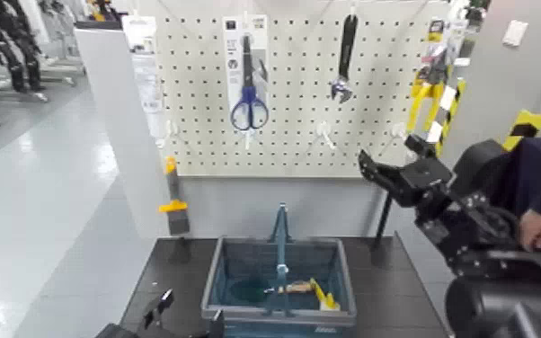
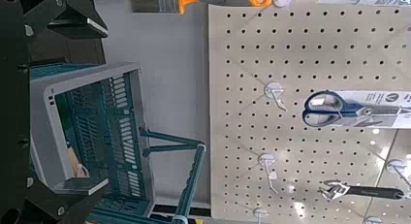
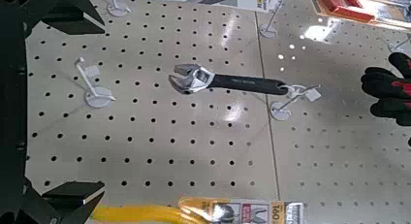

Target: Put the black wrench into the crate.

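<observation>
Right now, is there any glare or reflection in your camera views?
Head view: bright sheen on the floor at left; left wrist view: small bright spots on the pegboard; right wrist view: glare patches on the board, near the wrench too.

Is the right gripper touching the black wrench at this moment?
Apart. The right wrist view shows it: the black wrench hangs on its hook, and bare pegboard lies between it and the right gripper.
</observation>
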Action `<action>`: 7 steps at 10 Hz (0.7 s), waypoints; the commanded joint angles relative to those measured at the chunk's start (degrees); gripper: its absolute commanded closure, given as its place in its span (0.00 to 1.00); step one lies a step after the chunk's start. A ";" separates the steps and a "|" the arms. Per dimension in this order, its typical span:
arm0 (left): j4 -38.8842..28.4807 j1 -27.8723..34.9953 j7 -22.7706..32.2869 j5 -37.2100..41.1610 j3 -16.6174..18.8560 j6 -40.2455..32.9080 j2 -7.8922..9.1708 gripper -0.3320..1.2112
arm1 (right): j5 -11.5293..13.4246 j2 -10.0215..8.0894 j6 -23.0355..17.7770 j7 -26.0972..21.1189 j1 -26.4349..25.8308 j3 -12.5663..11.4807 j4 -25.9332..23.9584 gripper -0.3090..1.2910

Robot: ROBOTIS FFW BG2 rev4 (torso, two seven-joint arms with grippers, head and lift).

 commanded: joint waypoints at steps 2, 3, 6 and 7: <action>0.18 -0.45 0.00 0.00 -0.38 0.00 0.00 0.35 | -2.73 -1.13 0.35 2.51 -6.41 0.32 3.82 0.29; 0.18 -0.63 -0.09 0.00 -0.46 0.00 0.00 0.35 | -3.61 -1.48 0.35 3.57 -8.51 0.67 5.14 0.29; 0.35 -0.98 -0.26 0.09 -0.73 0.00 0.09 0.35 | -5.55 -1.92 0.26 6.03 -13.35 1.55 9.00 0.29; 0.35 -1.07 -0.35 0.09 -0.82 0.00 0.09 0.35 | -6.60 -2.01 -0.01 6.73 -14.75 1.99 10.67 0.30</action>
